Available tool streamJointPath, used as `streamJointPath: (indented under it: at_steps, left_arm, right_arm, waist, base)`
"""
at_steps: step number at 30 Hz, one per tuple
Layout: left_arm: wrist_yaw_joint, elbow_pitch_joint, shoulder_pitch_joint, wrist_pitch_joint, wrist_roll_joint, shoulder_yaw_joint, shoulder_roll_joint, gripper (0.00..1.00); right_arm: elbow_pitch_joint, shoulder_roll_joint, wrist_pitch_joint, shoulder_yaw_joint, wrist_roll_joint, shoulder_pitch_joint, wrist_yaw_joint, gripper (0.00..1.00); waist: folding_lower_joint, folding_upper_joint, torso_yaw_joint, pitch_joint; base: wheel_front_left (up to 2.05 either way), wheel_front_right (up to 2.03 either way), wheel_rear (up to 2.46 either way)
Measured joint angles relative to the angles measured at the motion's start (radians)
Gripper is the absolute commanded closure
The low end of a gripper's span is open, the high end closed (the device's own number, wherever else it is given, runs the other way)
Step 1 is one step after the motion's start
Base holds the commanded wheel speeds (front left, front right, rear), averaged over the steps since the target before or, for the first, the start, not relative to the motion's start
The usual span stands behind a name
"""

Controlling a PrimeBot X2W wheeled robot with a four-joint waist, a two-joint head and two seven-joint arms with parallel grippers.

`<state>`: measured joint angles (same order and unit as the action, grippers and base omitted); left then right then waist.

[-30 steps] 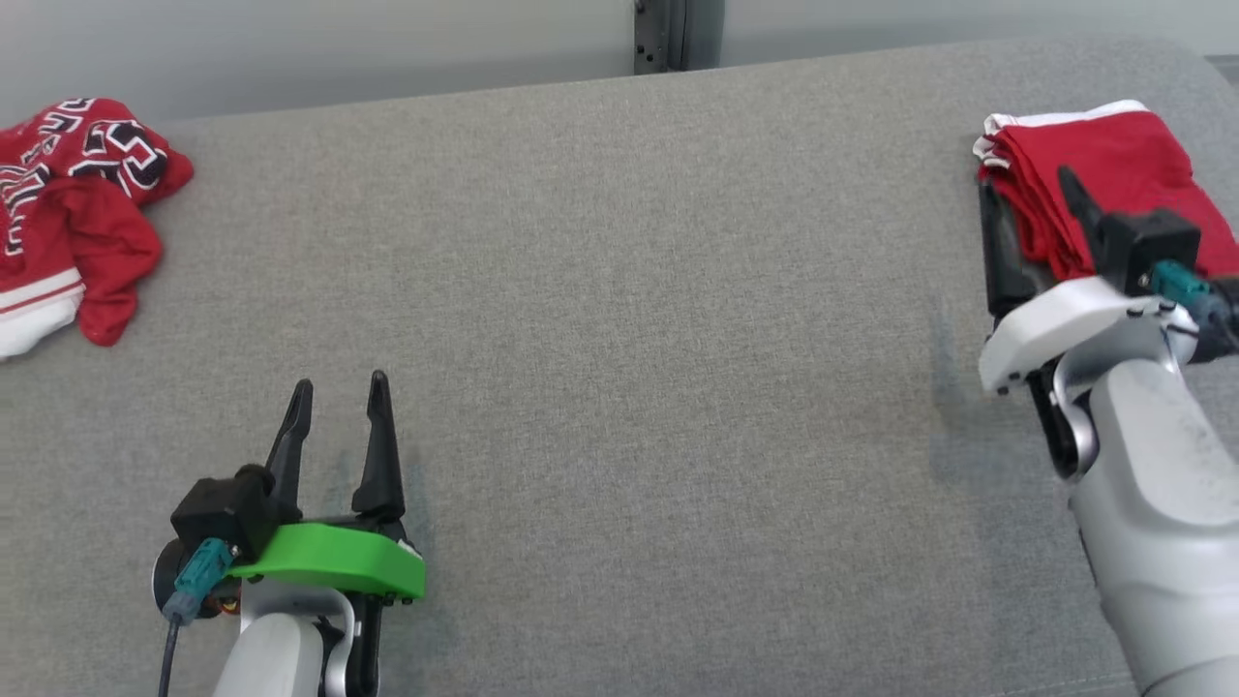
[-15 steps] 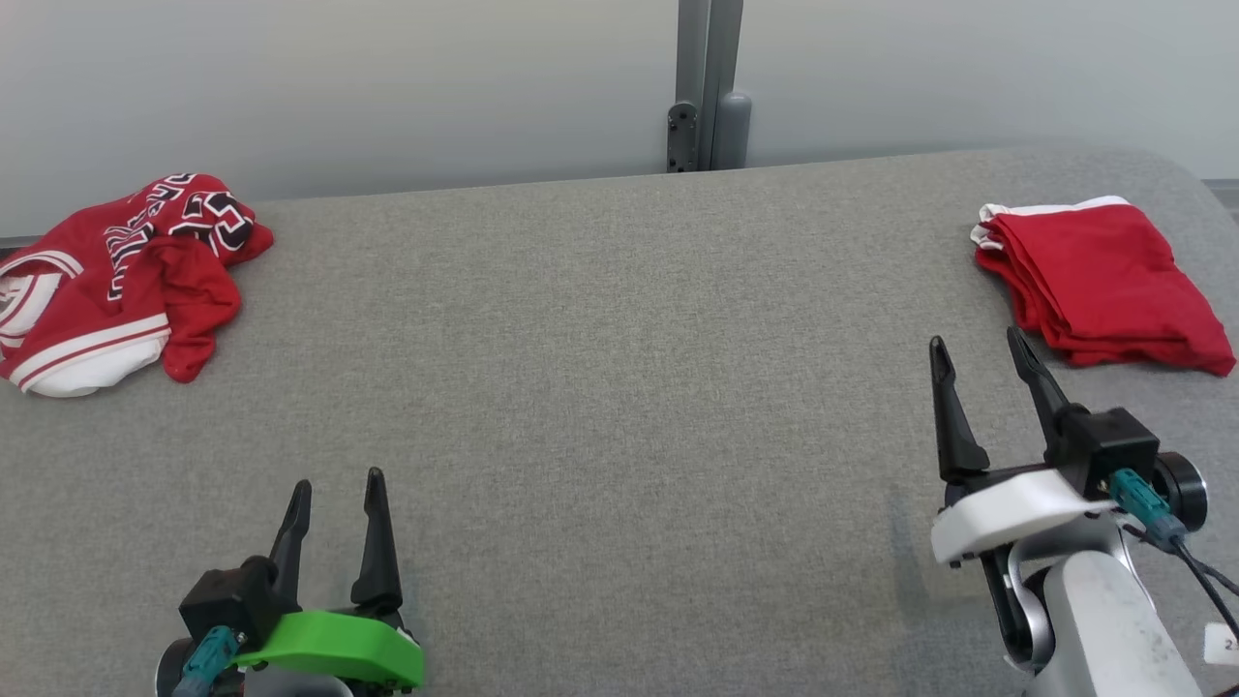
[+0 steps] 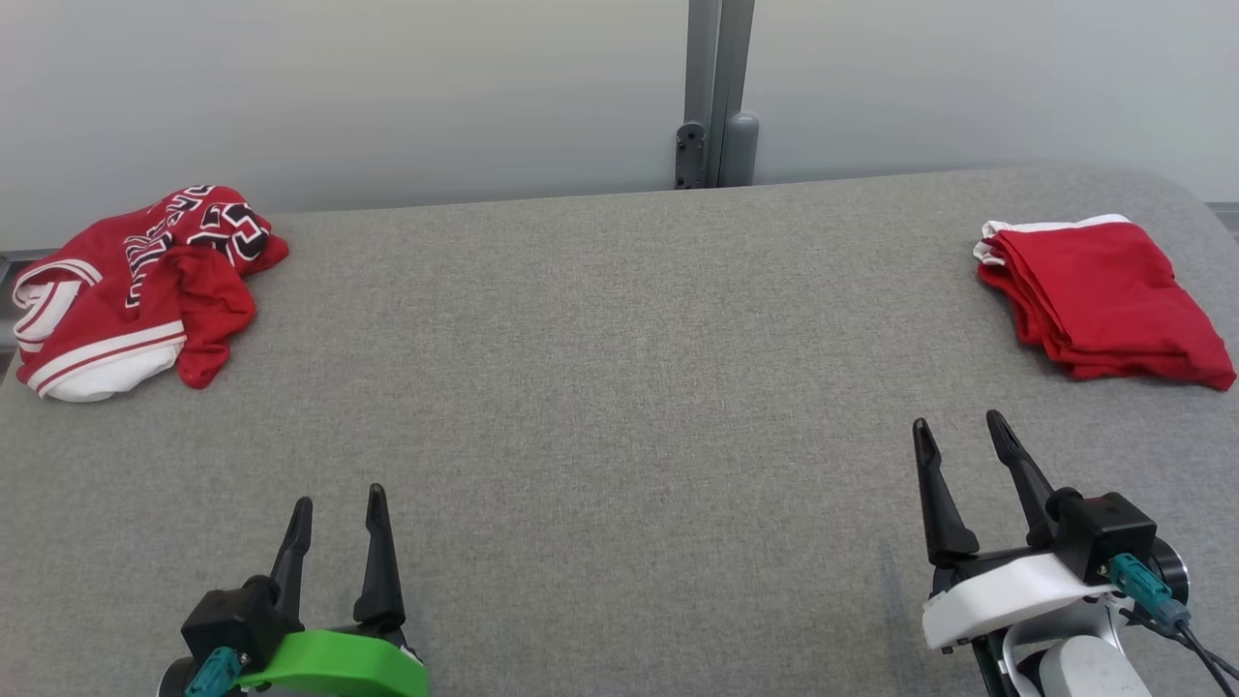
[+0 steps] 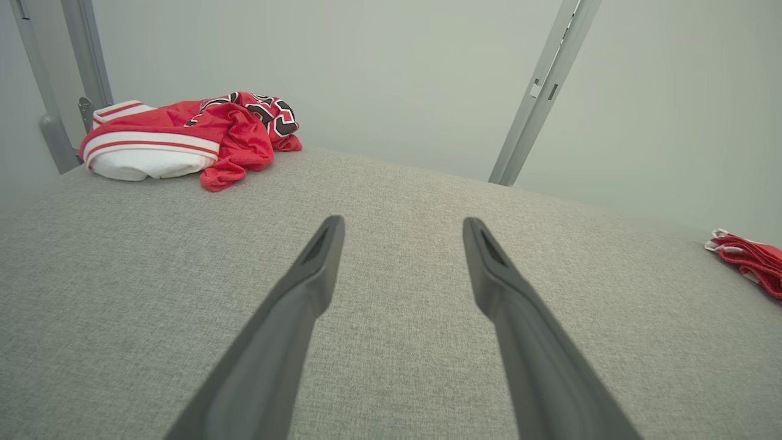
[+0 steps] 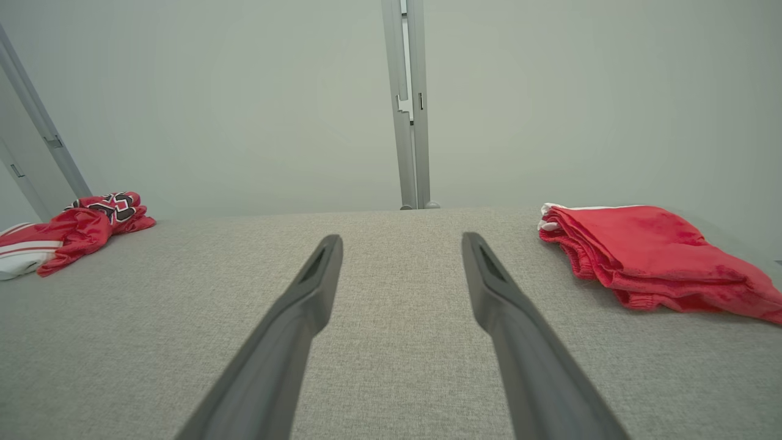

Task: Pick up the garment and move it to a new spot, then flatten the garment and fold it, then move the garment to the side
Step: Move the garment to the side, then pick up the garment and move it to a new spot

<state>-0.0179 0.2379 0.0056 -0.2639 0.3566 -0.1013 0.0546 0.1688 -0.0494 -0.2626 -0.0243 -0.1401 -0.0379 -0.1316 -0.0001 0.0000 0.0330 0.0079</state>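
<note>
Far left, at the back edge: crumpled red knit jersey (image 3: 135, 290) with black-and-white lettering and white-and-red striped banding. Bunched in soft irregular folds, with a pale rounded lump of white fabric at its near side. Lying on the grey woven upholstery surface (image 3: 619, 387): coarse flat weave, matte, gently rounded at the right-hand end.

Near left, low in the head view: left gripper (image 3: 339, 496) on a green plastic base. Two long tapered dark fingers pointing away, spread wide, holding nothing. Well apart from the jersey. Seen from the left wrist: smooth matte fingers (image 4: 305, 287) over bare cloth, each with a narrow slot near the tip.

Centre rear: grey metal post (image 3: 716, 87), straight and upright, behind the surface against a plain pale wall (image 3: 290, 77).

Near right: right gripper (image 3: 957, 420) on a white plastic base. Same dark tapered fingers, likewise parted and empty, tips short of the red cloth beyond, not touching.

Far right, toward the back: folded red garment (image 3: 1103, 295) of thin smooth fabric. Stacked in flat layers into a rough rectangle, white trim along the rear-left edge, layered edges facing left. Resting on the surface, apart from both grippers.
</note>
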Motion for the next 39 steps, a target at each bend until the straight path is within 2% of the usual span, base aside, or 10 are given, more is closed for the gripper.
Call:
streamJointPath:
  at_steps: [14, 19, 27, 39]
  left_arm:
    - [-0.001, 0.0, 0.01, 0.0, -0.007, -0.013, -0.002, 0.0]
    - [-0.005, -0.001, 0.01, 0.0, -0.018, -0.023, -0.003, 0.0]
    - [0.0, -0.008, 0.01, 0.0, -0.035, -0.016, -0.002, 0.0]
    - [0.002, -0.016, 0.027, 0.0, -0.034, 0.013, 0.006, 0.0]
  right_arm:
    - [0.011, 0.0, 0.0, 0.01, -0.008, 0.009, 0.0, 0.0]
    - [0.011, 0.0, 0.0, 0.011, -0.008, 0.016, 0.0, 0.0]
    - [-0.005, 0.0, 0.0, -0.011, -0.01, 0.027, 0.0, 0.0]
    - [-0.006, 0.0, 0.0, -0.067, -0.019, 0.023, 0.0, 0.0]
  waist:
    - [0.0, 0.0, 0.015, -0.014]
    - [0.0, 0.0, 0.041, -0.017]
    - [0.0, 0.0, 0.15, -0.02]
    - [0.0, 0.0, 0.385, -0.021]
  base:
    - [0.0, 0.0, 0.0]
    - [0.0, 0.0, 0.0]
    - [0.0, 0.0, 0.0]
    - [0.0, 0.0, 0.0]
